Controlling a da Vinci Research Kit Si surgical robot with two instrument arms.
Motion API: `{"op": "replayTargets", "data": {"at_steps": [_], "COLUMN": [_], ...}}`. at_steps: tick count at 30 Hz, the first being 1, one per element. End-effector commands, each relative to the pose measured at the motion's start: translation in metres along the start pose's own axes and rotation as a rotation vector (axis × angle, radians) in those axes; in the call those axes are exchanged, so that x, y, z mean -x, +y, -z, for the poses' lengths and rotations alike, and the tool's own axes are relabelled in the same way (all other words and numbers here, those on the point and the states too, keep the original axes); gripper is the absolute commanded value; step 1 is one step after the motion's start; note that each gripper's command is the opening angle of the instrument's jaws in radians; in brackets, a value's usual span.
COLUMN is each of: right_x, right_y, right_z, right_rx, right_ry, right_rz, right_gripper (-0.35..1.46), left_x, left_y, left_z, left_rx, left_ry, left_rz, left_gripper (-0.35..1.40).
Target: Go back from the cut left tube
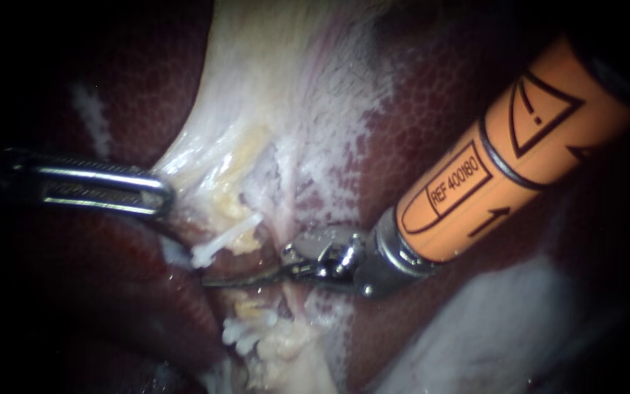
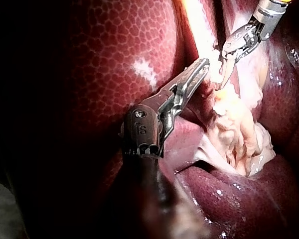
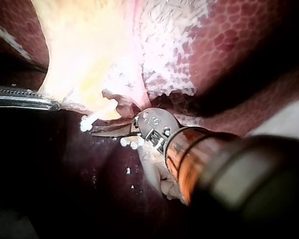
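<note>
the cut tube (image 1: 231,221) lies in the middle of the field, below the sheet of pale tissue (image 1: 278,95) that runs down over the dark red liver (image 1: 439,124). its two ends stand apart. the upper end carries a white clip (image 1: 220,244) and the lower end carries more white clips (image 1: 246,332), with a dark gap between them.

the right instrument (image 1: 213,283) comes in from the upper right on an orange shaft. its thin curved blades lie together and hold nothing. they lie in the gap between the two clipped ends, just beside the upper clip. in the right wrist view the closed blades (image 3: 97,132) point between the upper clip (image 3: 92,119) and a lower one (image 3: 129,142).

the left instrument (image 1: 158,195) comes in from the left, well apart from the blades. its jaws meet the left edge of the pale tissue, just above the upper clip. in the left wrist view they (image 2: 203,67) seem clenched on that edge, though the exact bite is hard to make out. the right instrument (image 2: 226,55) shows just ahead of them there.
</note>
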Motion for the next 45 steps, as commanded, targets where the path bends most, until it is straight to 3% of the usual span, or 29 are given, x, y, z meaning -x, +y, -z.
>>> {"op": "replayTargets", "data": {"at_steps": [1, 3, 8, 14, 29, 35, 40, 45], "right_x": [0.0000, 0.0001, 0.0001, 0.0003, 0.0006, 0.0013, 0.0008, 0.0005], "right_y": [0.0000, 0.0000, 0.0000, 0.0001, -0.0004, -0.0015, -0.0026, -0.0035], "right_z": [0.0000, 0.0000, -0.0001, -0.0001, 0.0007, 0.0037, 0.0073, 0.0108], "right_rx": [0.000, -0.004, -0.007, -0.007, -0.009, 0.002, 0.051, 0.099], "right_ry": [0.002, 0.007, 0.012, 0.011, 0.010, 0.017, 0.048, 0.069], "right_rz": [0.001, 0.001, 0.002, 0.003, 0.003, 0.008, 0.091, 0.166], "right_gripper": [-0.35, -0.25, 0.44, 0.71, 0.86, 0.88, 1.08, 1.10], "left_x": [0.0000, 0.0000, -0.0001, -0.0001, -0.0001, -0.0002, -0.0003, -0.0004], "left_y": [0.0000, 0.0000, 0.0000, 0.0001, 0.0001, 0.0001, 0.0002, 0.0003], "left_z": [0.0000, 0.0000, 0.0000, 0.0000, 0.0000, 0.0000, -0.0001, -0.0001], "left_rx": [0.000, 0.000, 0.000, 0.000, 0.000, 0.000, 0.000, 0.000], "left_ry": [0.000, 0.000, 0.000, 0.000, 0.000, 0.000, 0.000, 0.000], "left_rz": [0.000, 0.000, 0.000, -0.001, -0.001, -0.001, -0.002, -0.003], "left_gripper": [-0.35, -0.35, -0.35, -0.35, -0.35, -0.35, -0.35, -0.35]}}
